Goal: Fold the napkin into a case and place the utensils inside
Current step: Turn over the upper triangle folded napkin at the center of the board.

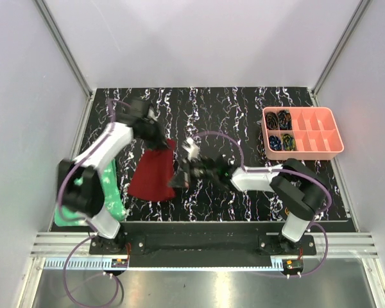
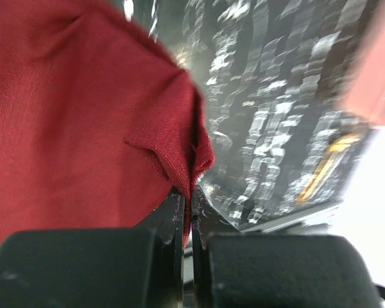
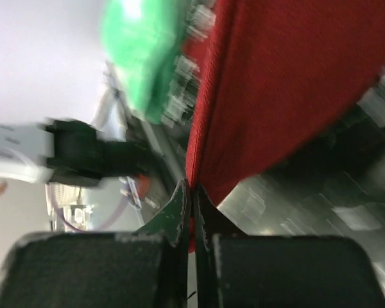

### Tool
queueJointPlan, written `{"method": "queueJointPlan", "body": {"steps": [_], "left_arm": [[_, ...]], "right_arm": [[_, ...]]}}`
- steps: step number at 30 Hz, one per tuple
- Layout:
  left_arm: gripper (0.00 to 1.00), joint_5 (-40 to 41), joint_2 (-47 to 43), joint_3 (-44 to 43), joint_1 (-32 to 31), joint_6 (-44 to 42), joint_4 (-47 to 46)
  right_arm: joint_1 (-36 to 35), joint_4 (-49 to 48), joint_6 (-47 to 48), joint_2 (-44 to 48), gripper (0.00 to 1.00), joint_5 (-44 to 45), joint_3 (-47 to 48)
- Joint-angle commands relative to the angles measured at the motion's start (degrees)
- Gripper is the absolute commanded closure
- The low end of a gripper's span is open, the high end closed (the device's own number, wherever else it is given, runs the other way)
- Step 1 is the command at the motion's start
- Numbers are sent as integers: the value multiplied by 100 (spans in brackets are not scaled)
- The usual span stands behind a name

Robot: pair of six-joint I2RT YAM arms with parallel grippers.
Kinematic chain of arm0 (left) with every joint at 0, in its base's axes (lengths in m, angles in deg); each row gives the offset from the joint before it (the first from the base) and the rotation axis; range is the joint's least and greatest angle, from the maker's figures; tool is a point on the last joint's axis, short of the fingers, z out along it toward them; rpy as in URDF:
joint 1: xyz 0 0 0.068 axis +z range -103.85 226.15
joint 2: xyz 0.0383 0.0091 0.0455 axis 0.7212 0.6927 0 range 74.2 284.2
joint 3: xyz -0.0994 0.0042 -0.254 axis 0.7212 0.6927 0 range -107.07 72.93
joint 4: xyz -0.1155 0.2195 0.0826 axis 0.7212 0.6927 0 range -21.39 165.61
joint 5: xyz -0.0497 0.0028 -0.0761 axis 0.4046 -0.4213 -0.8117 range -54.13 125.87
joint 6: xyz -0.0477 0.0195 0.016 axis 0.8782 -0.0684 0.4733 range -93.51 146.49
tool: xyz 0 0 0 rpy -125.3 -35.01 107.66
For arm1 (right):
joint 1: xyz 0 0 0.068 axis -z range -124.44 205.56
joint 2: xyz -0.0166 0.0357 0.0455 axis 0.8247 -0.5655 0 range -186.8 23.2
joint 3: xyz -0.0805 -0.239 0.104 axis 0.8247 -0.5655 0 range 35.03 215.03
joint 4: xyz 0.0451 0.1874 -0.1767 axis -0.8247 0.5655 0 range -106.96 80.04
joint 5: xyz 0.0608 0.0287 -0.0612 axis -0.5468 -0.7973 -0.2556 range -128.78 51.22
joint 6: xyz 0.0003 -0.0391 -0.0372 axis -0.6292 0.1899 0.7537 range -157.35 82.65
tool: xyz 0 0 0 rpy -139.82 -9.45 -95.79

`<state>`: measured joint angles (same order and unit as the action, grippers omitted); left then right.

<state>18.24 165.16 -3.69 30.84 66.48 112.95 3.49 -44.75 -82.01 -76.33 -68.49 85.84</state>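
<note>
The dark red napkin (image 1: 154,173) hangs lifted between both grippers over the left part of the marbled table. My left gripper (image 1: 162,140) is shut on its far corner; in the left wrist view the cloth (image 2: 83,109) is pinched at the fingertips (image 2: 187,192). My right gripper (image 1: 179,178) is shut on its near right corner; in the right wrist view the cloth (image 3: 282,83) runs up from the closed jaws (image 3: 192,189). One thin gold-coloured piece (image 2: 324,167) shows blurred on the table in the left wrist view. No other utensils are visible.
A pink compartment tray (image 1: 301,133) with dark coiled items stands at the back right. A bright green crinkled sheet (image 1: 106,192) lies at the left edge, also in the right wrist view (image 3: 144,51). White walls enclose the black marbled table (image 1: 244,109).
</note>
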Motion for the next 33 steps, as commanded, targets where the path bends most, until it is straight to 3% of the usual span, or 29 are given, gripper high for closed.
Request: {"method": "queueJointPlan", "body": {"steps": [1,6,11,14,15,16,17,19,24,25,28,33], "left_arm": [[100,1155,1089,-256,-672,334,-3035],[99,1165,1793,-468,-1088,413,-3335],[96,1279,2040,-635,-1395,387,-3291],[87,1227,2093,-749,-1483,352,-3248],[82,1192,2093,-784,-1501,317,-3169],[67,1096,2084,-863,-1536,282,-3107],[62,1016,2032,-890,-1536,186,-3054],[49,911,1716,-864,-1536,106,-2888],[41,446,724,-531,-1536,-289,-2606],[41,227,408,-268,-1536,-325,-2579],[42,-143,-224,477,-1606,-413,-2562],[44,57,-1053,1648,-2106,-623,-2588]], "right_arm": [[20,-1731,-779,-163,100,-1800,-1764],[285,-2494,-1280,-506,100,-1783,-2681],[338,-2275,-1519,-436,100,-1256,-2979],[435,-2039,-1642,-253,98,-1020,-3146],[522,-1855,-1633,-165,93,-958,-3156],[558,-1392,-1572,-68,88,-835,-3173],[584,-1082,-1537,211,73,-730,-3200],[646,116,-1283,564,64,-379,-3104],[803,2512,-677,1953,29,571,-2401],[856,3116,-588,2076,26,833,-2287],[1269,3665,-324,2219,20,1099,-1909],[1954,3781,185,1367,20,819,-1013]]}}
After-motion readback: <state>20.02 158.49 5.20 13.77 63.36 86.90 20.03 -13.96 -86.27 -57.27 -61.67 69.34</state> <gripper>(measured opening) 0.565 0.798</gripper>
